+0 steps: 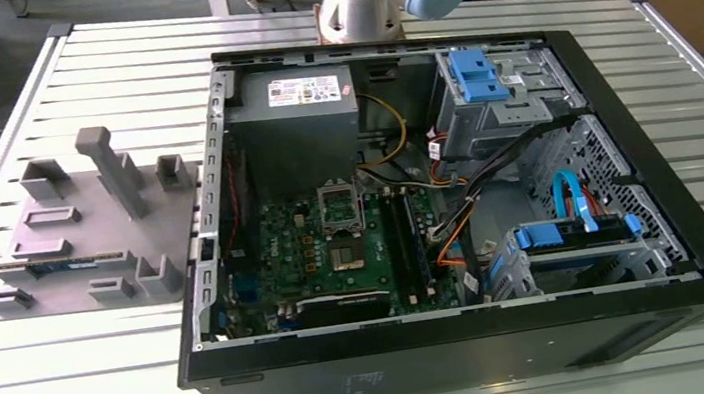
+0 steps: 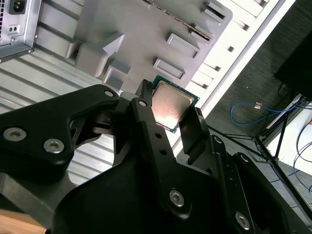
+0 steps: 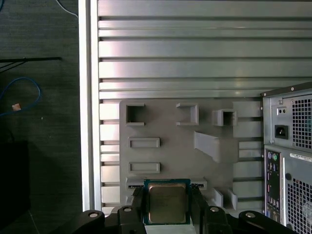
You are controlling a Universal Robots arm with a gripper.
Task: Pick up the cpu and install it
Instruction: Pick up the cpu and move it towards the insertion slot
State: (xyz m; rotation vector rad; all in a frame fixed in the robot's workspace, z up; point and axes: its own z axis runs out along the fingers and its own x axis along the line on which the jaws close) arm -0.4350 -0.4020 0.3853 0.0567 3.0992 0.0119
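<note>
1. A ribbed metal bench (image 1: 67, 393) carries an open computer case (image 1: 479, 353); past the bench edge lie dark floor and a blue cable (image 3: 22, 97).
2. At the exterior view's left, the grey moulded tray (image 1: 75, 241) lies just beside the case, with a green memory stick (image 1: 58, 262) in it.
3. In the first wrist view the tool (image 3: 167, 204) is clamped on the cpu (image 3: 167, 200) by two opposite edges, holding it clear above the tray.
4. Inside the case, loose cables (image 1: 454, 210) run beside the green board (image 1: 320, 261).

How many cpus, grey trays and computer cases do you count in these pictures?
cpu: 1, held between the fingers of the gripper
grey tray: 1
computer case: 1
Total: 3
</note>
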